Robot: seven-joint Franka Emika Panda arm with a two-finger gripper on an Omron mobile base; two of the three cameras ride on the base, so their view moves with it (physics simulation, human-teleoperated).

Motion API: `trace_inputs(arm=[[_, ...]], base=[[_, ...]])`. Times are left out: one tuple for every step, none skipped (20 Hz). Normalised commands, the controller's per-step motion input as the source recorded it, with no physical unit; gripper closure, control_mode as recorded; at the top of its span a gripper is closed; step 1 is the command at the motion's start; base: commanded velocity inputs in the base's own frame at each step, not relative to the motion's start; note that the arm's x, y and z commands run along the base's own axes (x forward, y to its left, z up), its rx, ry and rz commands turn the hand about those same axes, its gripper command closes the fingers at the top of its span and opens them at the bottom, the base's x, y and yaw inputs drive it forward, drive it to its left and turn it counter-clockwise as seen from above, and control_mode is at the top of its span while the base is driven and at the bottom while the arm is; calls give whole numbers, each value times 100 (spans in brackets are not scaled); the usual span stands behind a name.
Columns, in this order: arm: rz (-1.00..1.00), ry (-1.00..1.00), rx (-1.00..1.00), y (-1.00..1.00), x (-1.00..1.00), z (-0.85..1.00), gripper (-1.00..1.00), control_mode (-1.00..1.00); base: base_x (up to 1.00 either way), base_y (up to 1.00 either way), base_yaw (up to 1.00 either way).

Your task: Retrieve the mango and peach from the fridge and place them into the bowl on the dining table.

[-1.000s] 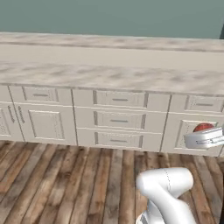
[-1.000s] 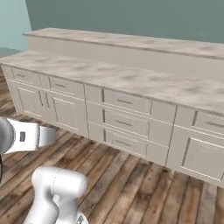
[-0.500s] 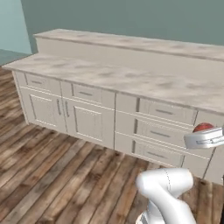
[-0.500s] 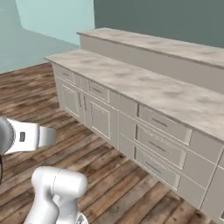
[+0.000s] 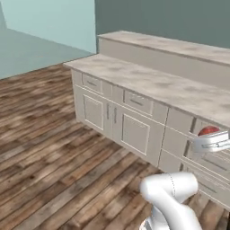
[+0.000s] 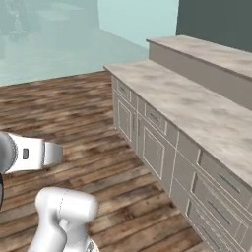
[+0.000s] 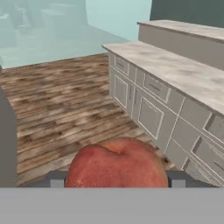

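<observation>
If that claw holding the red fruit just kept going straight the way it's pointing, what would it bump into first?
Probably the wooden floor. The gripper, shut on the peach, looks forward and down past the cabinets, which sit off to one side; depth is uncertain.

Looking at a home kitchen, rendered. Running along the right: a long row of white cabinets [image 5: 134,128] with panelled doors and drawers [image 6: 216,179], bar handles showing on the fronts. Topping them, a pale marbled stone counter [image 5: 157,83], stepping up at the far side to a raised ledge [image 6: 211,51]. Spreading across the near left, a wood plank floor [image 5: 49,152]. Closing off the far end, teal-green walls [image 5: 45,22].
</observation>
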Motion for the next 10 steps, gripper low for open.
trace_inputs(arm=[[0, 0, 0, 0, 0, 0, 100, 100], [0, 0, 0, 0, 0, 0, 100, 100], [0, 0, 0, 0, 0, 0, 100, 100], [0, 0, 0, 0, 0, 0, 100, 100], [0, 0, 0, 0, 0, 0, 100, 100], [0, 0, 0, 0, 0, 0, 100, 100], [0, 0, 0, 0, 0, 0, 100, 100], [0, 0, 0, 0, 0, 0, 100, 100], [0, 0, 0, 0, 0, 0, 100, 100], [0, 0, 0, 0, 0, 0, 100, 100]], base=[[78, 0, 53], [79, 0, 53], [78, 0, 53], [78, 0, 53], [77, 0, 53], [79, 0, 53], [79, 0, 53], [78, 0, 53], [79, 0, 53], [79, 0, 53]])
